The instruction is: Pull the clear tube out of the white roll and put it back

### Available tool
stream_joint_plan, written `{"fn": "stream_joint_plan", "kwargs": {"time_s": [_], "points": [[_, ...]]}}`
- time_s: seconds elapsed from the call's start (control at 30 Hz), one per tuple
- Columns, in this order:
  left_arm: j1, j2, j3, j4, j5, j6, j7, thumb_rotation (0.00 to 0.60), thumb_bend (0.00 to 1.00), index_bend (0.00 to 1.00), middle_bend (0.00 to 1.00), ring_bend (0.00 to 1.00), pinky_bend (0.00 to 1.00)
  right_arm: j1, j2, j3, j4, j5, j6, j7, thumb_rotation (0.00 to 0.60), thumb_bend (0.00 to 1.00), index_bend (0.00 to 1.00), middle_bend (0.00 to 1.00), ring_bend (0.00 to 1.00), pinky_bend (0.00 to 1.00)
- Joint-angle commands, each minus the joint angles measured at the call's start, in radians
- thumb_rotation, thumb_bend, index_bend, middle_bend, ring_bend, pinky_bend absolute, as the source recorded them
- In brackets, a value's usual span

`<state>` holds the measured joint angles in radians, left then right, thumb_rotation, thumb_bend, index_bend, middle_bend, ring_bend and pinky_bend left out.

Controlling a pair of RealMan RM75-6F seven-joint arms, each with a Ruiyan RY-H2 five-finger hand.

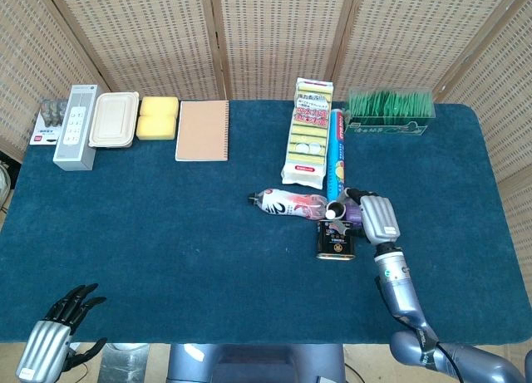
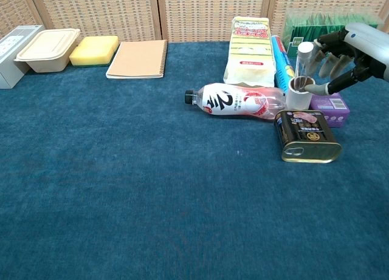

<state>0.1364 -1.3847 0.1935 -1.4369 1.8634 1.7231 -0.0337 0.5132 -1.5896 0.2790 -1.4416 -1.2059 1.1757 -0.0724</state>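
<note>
Chest view: right hand fingers around clear tube in white roll.

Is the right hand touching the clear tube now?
Cannot tell. In the chest view the right hand has fingers just behind the clear tube, with no plain contact or gap.

Right hand at the clear tube, just right of the table's middle.
The tube stands upright in the white roll, just behind a tin.
</note>
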Motion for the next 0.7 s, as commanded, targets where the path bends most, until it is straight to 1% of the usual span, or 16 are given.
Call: {"fn": "stream_joint_plan", "kwargs": {"time_s": [0.03, 0.47, 0.7], "points": [[-0.002, 0.0, 0.001, -0.001, 0.001, -0.004, 0.0, 0.6, 0.18, 0.23, 0.15, 0.12, 0.22, 0.002, -0.005, -0.002, -0.008, 0.003, 0.002, -0.009, 0.6, 0.31, 0.42, 0.45, 0.46, 0.41], [-0.003, 0.006, 0.0, 0.002, -0.003, -0.002, -0.014, 0.6, 0.18, 0.23, 0.15, 0.12, 0.22, 0.02, -0.037, 0.002, -0.038, 0.016, 0.023, -0.081, 0.6, 0.31, 0.44, 0.47, 0.47, 0.41], [-0.001, 0.007, -0.002, 0.009, -0.011, -0.001, -0.026, 0.6, 0.18, 0.23, 0.15, 0.12, 0.22, 0.025, -0.04, 0.004, -0.037, 0.03, 0.018, -0.096, 0.6, 0.31, 0.48, 0.49, 0.49, 0.41]]}}
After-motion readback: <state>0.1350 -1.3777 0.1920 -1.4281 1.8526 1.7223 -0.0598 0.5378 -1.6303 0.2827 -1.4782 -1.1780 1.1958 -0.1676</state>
